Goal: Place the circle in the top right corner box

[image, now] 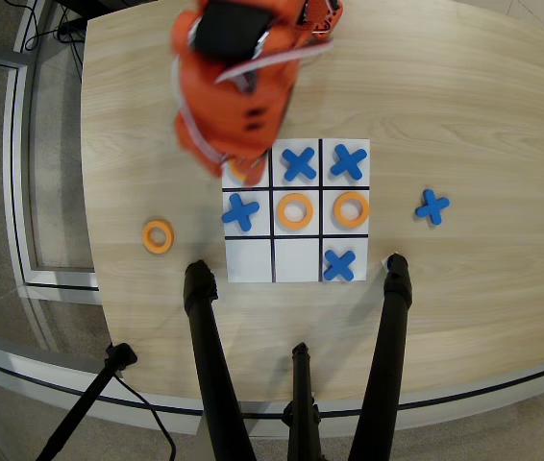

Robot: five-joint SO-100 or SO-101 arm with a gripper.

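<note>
One loose circle (158, 235) lies on the desk (483, 115), well left of and below the blurred gripper (236, 168); jaws unreadable. Swing over, open wide, descend centred; corner box (348, 162) is empty.

Blurred orange arm (238, 91), white cables

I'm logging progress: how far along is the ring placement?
Done: nothing yet; a loose ring lies on the table left of the board. In hand: the arm hangs over the board's upper left, too blurred to show a grasp. Left: grasp the ring and set it in the free corner cell.
</note>
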